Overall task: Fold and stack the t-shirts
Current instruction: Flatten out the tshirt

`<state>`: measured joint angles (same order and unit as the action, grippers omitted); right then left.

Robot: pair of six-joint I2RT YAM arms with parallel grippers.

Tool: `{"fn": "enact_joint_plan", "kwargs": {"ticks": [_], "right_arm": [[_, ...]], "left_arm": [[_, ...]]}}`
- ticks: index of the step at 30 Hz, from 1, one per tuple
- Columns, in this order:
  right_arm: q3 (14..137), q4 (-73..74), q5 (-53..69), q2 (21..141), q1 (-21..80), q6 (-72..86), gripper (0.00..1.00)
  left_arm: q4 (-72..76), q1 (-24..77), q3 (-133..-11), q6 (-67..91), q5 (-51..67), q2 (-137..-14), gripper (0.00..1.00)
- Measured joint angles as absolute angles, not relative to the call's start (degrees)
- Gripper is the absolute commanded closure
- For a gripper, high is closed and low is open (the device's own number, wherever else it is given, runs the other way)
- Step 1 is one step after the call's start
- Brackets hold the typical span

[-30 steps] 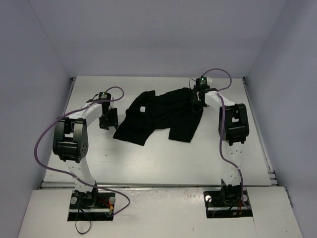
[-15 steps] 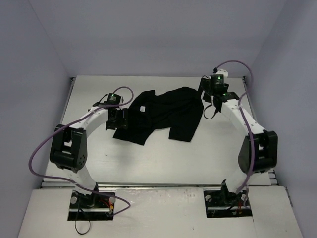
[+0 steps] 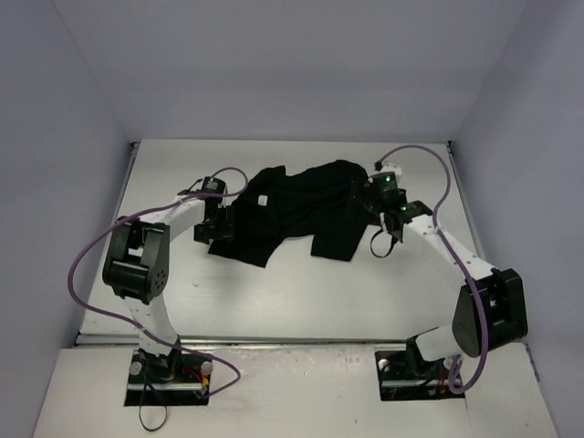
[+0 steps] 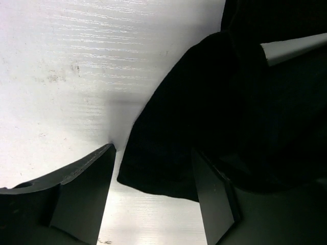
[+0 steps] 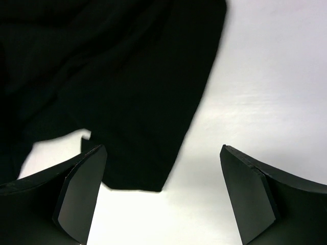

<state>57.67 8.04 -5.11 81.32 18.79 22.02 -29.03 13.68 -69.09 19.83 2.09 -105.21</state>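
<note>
A black shirt [image 3: 301, 205] lies crumpled and unfolded on a white table [image 3: 274, 292], towards its far side, with a small white patch [image 3: 261, 201] showing near its left part. Two white robot arms reach in from the near edge, one to each side of the shirt.

The left gripper [image 3: 219, 228] is at the shirt's left edge. A second ago it stood just off that edge; it has since slid in. In the left wrist view its jaws are spread, and a rounded corner of the shirt [image 4: 204, 127] lies between them, not yet pinched.

The right gripper [image 3: 363, 193] is above the shirt's right edge. A second ago it was low at the shirt's far right corner; it has since risen well above the table. In the right wrist view its jaws are wide apart and empty. The shirt's lower hem corner [image 5: 143, 102] lies just ahead of the left-hand finger [image 5: 82, 194], with bare table in front of the other finger.

The shirt itself has kept its shape and place throughout, so no fold has started. Both grippers now look set to take hold of opposite edges, probably to spread the shirt flat first.
</note>
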Motion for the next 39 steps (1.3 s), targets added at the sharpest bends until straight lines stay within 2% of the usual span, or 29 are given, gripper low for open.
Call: {"fn": "enact_joint_plan", "kwargs": {"ticks": [2,4,6,14,21,28,30,35,39], "right_arm": [[56.6,8.0,-5.8,81.3,22.7,23.5,0.1],[56.1,8.1,-6.5,81.3,27.1,25.1,0.12],[56.1,7.9,-7.6,81.5,31.4,26.7,0.14],[58.5,7.9,-12.7,90.7,41.3,32.0,0.28],[62.1,8.4,-14.8,101.2,44.3,34.5,0.39],[63.2,8.2,-17.2,105.8,44.7,36.4,0.5],[63.3,8.0,-18.1,106.0,44.6,36.8,0.55],[62.8,7.7,-20.3,106.0,43.4,37.8,0.86],[59.7,7.6,-21.5,103.6,39.8,37.2,0.98]], "left_arm": [[-28.5,13.8,-68.9,20.0,2.0,-105.2,0.61],[-28.0,13.8,-68.8,20.4,2.1,-105.2,0.89],[-27.4,14.0,-68.7,20.8,2.5,-105.2,0.99],[-26.9,14.5,-68.6,21.6,3.1,-104.9,1.0],[-27.7,14.5,-68.6,21.6,3.3,-104.7,1.0],[-29.2,14.5,-68.6,21.6,3.9,-104.2,1.0],[-29.6,14.4,-68.6,21.6,4.1,-103.8,1.0],[-30.7,13.7,-68.8,21.6,4.8,-102.1,1.0],[-31.7,12.5,-70.1,21.6,5.5,-101.1,1.0]]}}
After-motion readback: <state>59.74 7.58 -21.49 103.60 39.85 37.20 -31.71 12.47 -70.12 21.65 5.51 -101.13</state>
